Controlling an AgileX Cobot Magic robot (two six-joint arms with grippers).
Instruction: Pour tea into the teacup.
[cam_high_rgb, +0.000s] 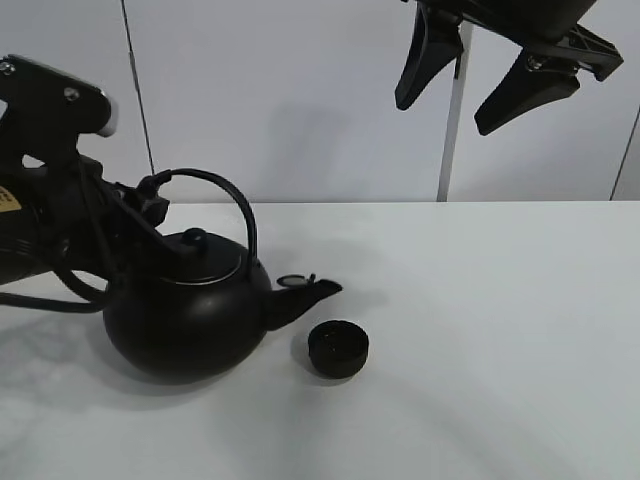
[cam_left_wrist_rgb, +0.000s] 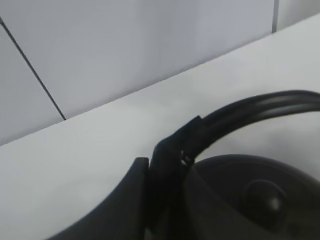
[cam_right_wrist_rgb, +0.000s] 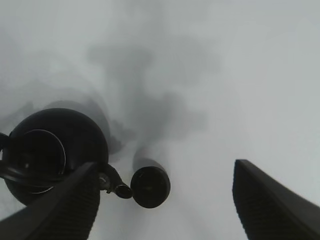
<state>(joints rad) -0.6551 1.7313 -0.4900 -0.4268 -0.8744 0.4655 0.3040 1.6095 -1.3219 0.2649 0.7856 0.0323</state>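
A big round black kettle (cam_high_rgb: 185, 315) with an arched handle (cam_high_rgb: 215, 185) stands on the white table, its spout (cam_high_rgb: 310, 293) pointing right. The small matte black teacup (cam_high_rgb: 338, 348) sits on the table just below and right of the spout tip. My left gripper (cam_high_rgb: 150, 207) is shut on the kettle's handle at its left end; the left wrist view shows a finger (cam_left_wrist_rgb: 165, 170) against the handle (cam_left_wrist_rgb: 260, 107). My right gripper (cam_high_rgb: 480, 75) hangs open and empty high above the table. In the right wrist view the kettle (cam_right_wrist_rgb: 52, 150) and teacup (cam_right_wrist_rgb: 150, 186) lie far below.
The white table (cam_high_rgb: 500, 330) runs from a pale panelled wall (cam_high_rgb: 300, 90) at the back to the front edge. The left arm's body and black cable (cam_high_rgb: 50, 250) lie left of the kettle.
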